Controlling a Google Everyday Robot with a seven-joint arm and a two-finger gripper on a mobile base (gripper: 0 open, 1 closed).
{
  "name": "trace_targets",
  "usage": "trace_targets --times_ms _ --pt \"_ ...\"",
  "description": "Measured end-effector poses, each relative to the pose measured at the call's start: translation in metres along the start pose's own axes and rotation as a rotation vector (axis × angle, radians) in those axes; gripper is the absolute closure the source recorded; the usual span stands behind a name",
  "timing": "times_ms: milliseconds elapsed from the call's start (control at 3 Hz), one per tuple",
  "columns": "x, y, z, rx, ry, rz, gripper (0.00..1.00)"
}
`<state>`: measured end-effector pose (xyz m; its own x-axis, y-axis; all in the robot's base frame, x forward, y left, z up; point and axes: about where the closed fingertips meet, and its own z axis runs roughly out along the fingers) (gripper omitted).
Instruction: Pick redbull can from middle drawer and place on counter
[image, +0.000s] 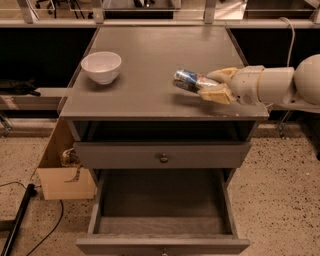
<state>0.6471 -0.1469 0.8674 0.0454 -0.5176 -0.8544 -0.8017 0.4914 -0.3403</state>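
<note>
The redbull can (185, 80) is a small silver-and-blue can lying sideways in my gripper (206, 86), just above the right part of the counter (150, 55). The gripper's cream fingers (216, 95) are opening around the can's right end, and the white arm comes in from the right edge. The middle drawer (162, 210) stands pulled open below, grey inside, with nothing showing in it. The knobbed drawer front (162, 156) above it is shut.
A white bowl (101, 66) sits on the counter's left side. A cardboard box (65, 172) stands on the floor left of the cabinet, with a black cable (30, 210) beside it. A white cable (290, 35) hangs at the back right.
</note>
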Motion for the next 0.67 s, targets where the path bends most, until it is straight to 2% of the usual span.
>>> trace_targets --times_ms 333,667 --pt "0.0000 0.0000 0.0001 0.000 0.000 0.000 0.00" --pt "0.0000 0.0000 0.0001 0.000 0.000 0.000 0.00"
